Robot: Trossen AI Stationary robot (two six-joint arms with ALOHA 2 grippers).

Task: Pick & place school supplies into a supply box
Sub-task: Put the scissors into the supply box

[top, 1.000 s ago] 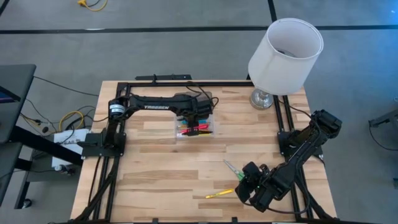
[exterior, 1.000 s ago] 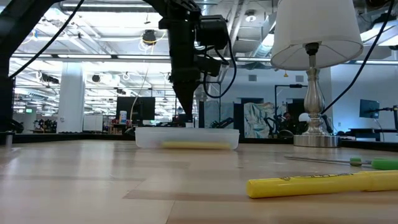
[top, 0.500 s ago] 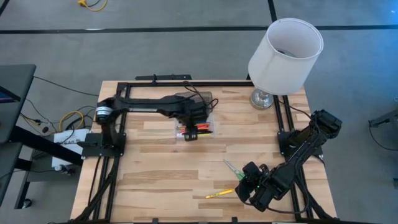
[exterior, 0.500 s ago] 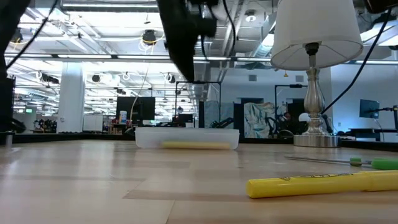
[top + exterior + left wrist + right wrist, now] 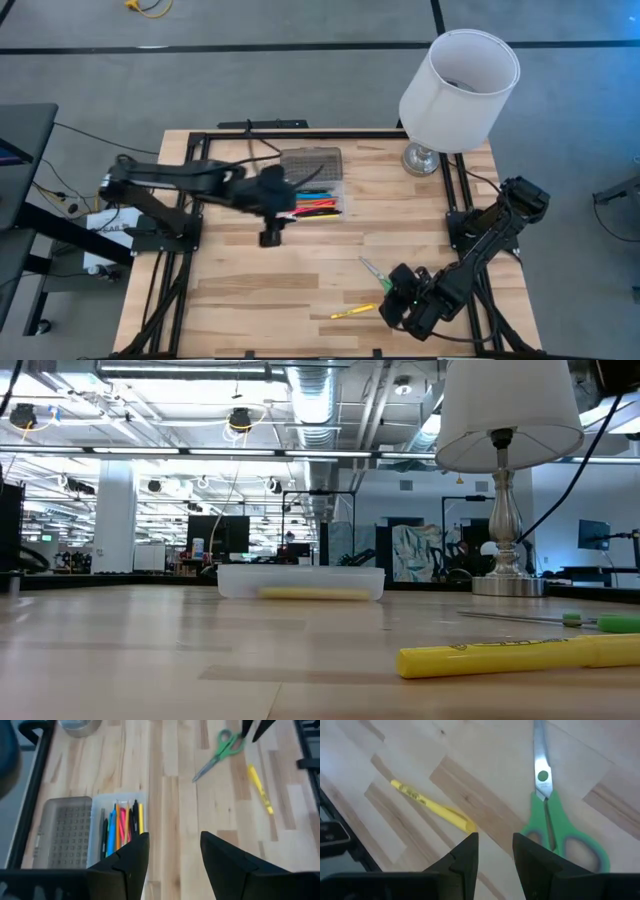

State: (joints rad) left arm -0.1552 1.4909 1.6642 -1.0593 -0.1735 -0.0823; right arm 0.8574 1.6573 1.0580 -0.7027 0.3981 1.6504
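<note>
While blurred, left pincer (image 5: 271, 238) open, box (image 5: 312, 197) beside

Left gripper (image 5: 270, 238) fingers apart, empty; right gripper (image 5: 392, 300) fingers parted.

Pens (image 5: 318, 207) in supply box (image 5: 312, 190); scissors (image 5: 372, 269), marker (image 5: 354, 312) near right hand (image 5: 398, 296)

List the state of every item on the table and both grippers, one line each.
supply box: open, lid flat beside the base, pens inside
yellow marker: lying loose on the table
scissors: closed, flat on the table
lamp: upright at the table's corner
left gripper: open, empty
right gripper: open, empty, above the scissors handles
</note>
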